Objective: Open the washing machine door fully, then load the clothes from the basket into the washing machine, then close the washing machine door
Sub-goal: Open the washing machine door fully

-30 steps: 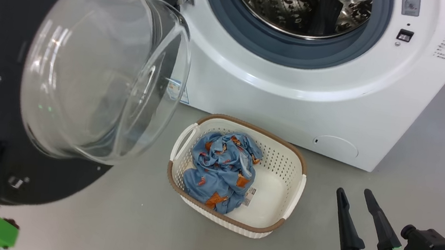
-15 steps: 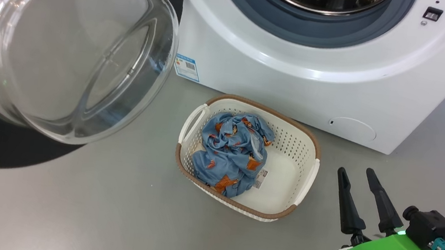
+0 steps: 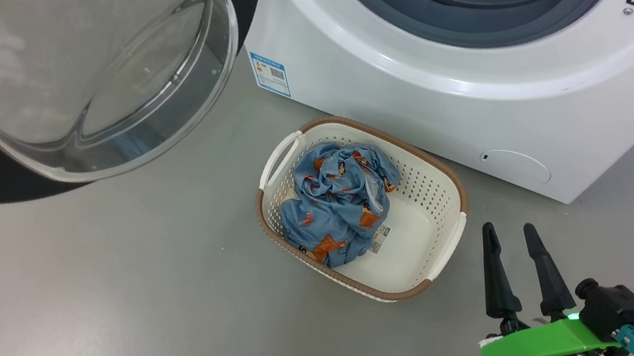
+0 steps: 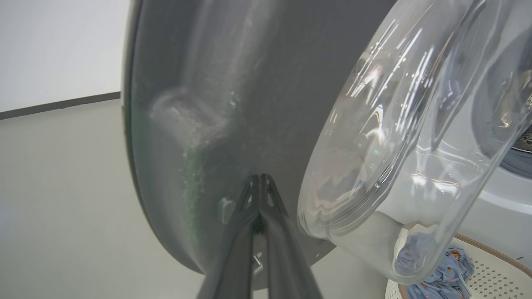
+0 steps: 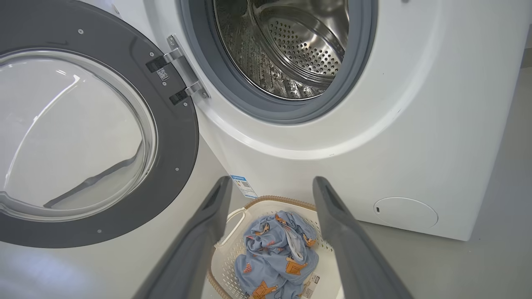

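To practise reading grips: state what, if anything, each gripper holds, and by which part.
Nothing is held. The left gripper is shut empty, tips pointing at the washing machine door; the right gripper is open, beside the basket.

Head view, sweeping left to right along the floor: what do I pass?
washing machine door, swung open → basket, with the clothes in its left part → right gripper, open, off the basket's right end.
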Controlling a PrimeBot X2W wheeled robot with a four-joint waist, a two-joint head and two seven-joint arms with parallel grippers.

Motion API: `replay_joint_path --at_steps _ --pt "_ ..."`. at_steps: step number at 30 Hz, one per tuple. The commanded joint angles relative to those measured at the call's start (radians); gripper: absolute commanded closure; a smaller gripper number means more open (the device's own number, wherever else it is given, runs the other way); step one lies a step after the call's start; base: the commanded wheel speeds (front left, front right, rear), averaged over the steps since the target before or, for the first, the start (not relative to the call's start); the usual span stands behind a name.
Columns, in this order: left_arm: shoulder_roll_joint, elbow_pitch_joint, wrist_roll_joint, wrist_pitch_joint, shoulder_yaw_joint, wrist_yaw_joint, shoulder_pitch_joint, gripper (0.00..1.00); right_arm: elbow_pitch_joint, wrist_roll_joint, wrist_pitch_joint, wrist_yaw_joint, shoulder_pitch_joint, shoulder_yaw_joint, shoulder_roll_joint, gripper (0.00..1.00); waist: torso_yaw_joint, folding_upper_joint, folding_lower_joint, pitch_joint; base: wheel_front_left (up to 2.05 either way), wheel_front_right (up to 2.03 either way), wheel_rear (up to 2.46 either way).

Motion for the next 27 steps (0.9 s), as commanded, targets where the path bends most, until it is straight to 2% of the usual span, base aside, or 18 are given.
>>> replay_joint_path --at_steps 1,14,27 --pt "0.091 0.007 -0.007 -0.017 0.025 -0.001 -0.054 1.00 -0.021 -0.010 -0.012 0.002 -0.031 0.021 0.008 0.00 -0.002 0.0000 -0.0001 0.002 0.00 0.00 0.00" --pt "0.132 0.095 -0.099 -0.079 -0.097 -0.001 -0.109 1.00 -0.019 -0.006 -0.012 0.002 -0.029 0.015 0.010 0.00 -0.005 0.0000 -0.0001 -0.004 0.00 0.00 0.00" --pt "0.156 0.090 -0.162 -0.129 -0.198 -0.001 -0.106 1.00 -0.015 0.004 -0.012 0.002 -0.012 0.023 0.010 0.00 -0.006 0.0000 -0.0001 -0.040 0.00 0.00 0.00"
